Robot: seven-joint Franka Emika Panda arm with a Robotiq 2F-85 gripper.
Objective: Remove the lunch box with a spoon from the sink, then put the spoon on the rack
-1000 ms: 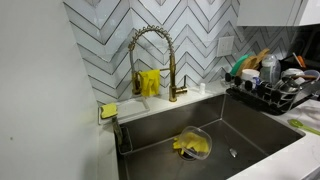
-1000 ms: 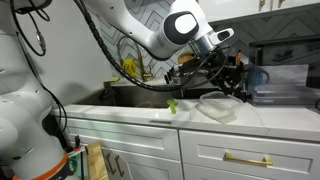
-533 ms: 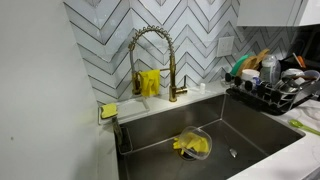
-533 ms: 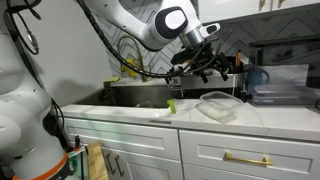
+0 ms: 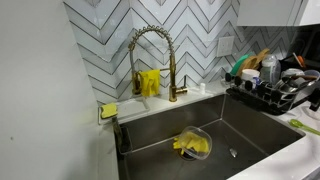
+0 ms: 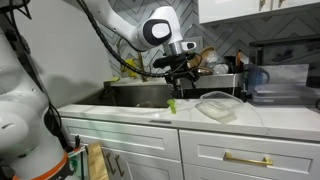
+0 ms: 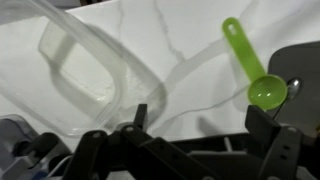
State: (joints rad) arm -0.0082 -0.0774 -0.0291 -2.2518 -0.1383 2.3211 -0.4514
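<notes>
Hovering over the table (image 7: pixel 190 35), the fingers (image 7: pixel 268 135) stand wide apart and hold nothing. In the wrist view the lunch box (image 7: pixel 90 70) lies on the table at ten o'clock, and the spoon (image 7: pixel 255 78) lies apart from it at two o'clock. The removal looks done, so the spoon step is in hand. The next move likely calls for dropping onto the spoon's handle, closing, and carrying it to the rack (image 5: pixel 268 88).
</notes>
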